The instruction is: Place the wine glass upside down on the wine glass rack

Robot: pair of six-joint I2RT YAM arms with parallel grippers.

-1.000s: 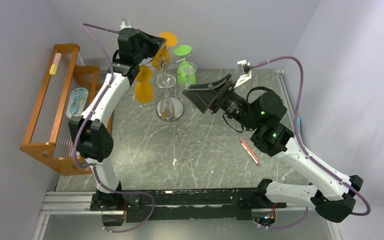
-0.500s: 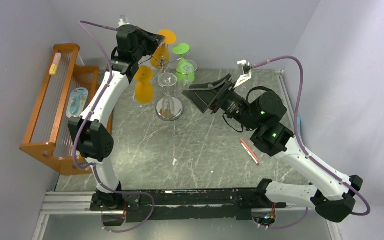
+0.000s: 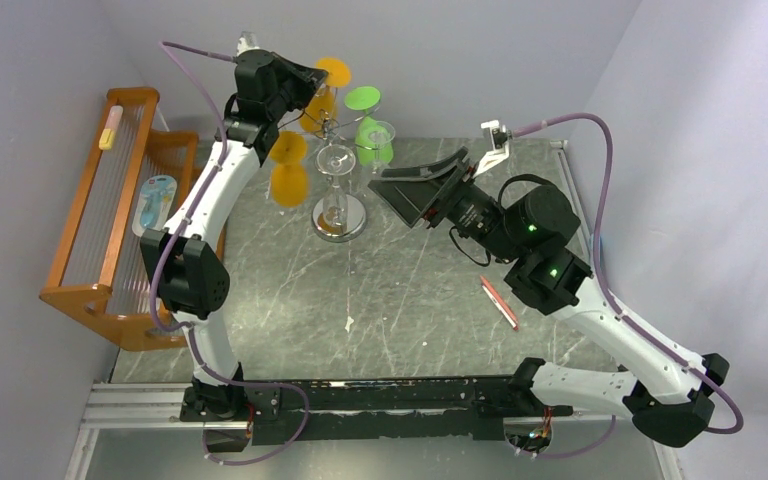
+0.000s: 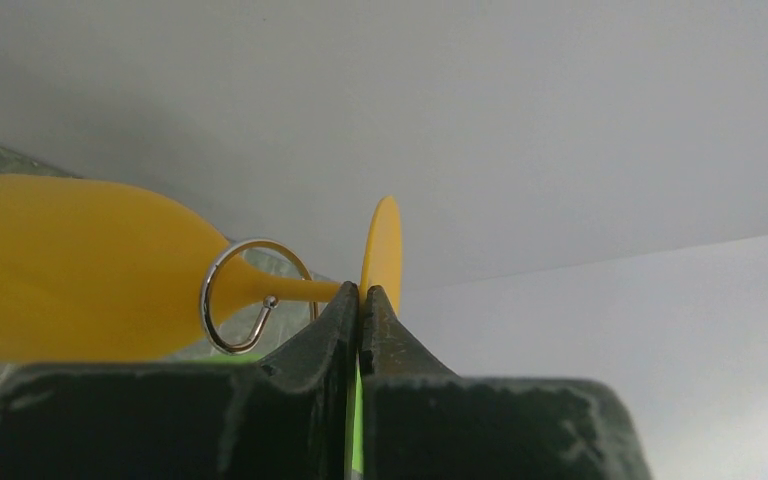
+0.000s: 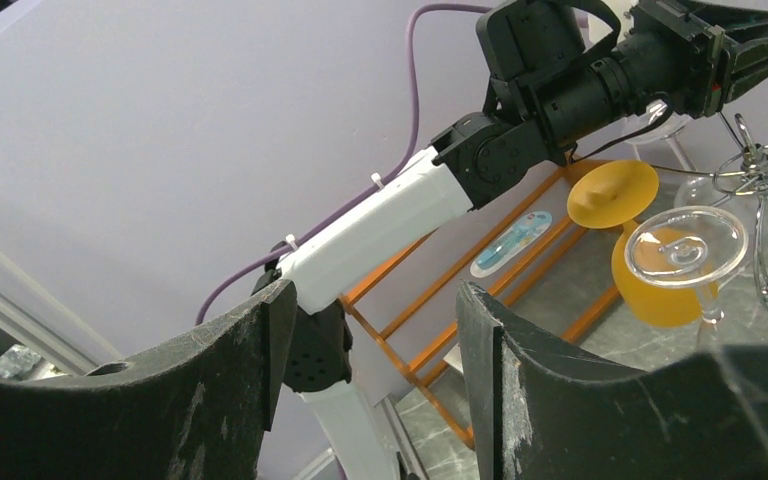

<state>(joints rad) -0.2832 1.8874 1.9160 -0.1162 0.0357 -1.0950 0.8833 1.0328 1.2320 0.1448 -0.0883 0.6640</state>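
left tool (image 4: 359, 295): pinched narrow on the stem of the yellow wine glass (image 4: 70, 270), right under its foot
right tool (image 5: 375, 295): jaws wide, nothing between them; hovers right of the wire rack (image 3: 350, 215), pointed at it, apart from it
glass location: up at the rack's top on the back-left side, well off the surface (image 3: 410, 290)
glass axis: in the left wrist view the stem runs sideways, bowl to the left, foot edge-on just past the fingertips
key relation: the stem passes through a curled wire loop (image 4: 207, 290), which sits between bowl and foot, near the tool tips
contact: cannot tell whether the stem touches the wire
nearer arm: left; it holds the glass at the rack. My read is the right arm isn't needed.
next move (my read): open the jaws now and let the foot settle on the loop with the bowl hanging below
turns on: the foot staying on the tool side of the loop, stem centred in it
risk: a second yellow glass (image 3: 288, 180), a clear glass (image 3: 335, 160) and a green glass (image 3: 372, 140) hang close by, so a swing on release could knock one
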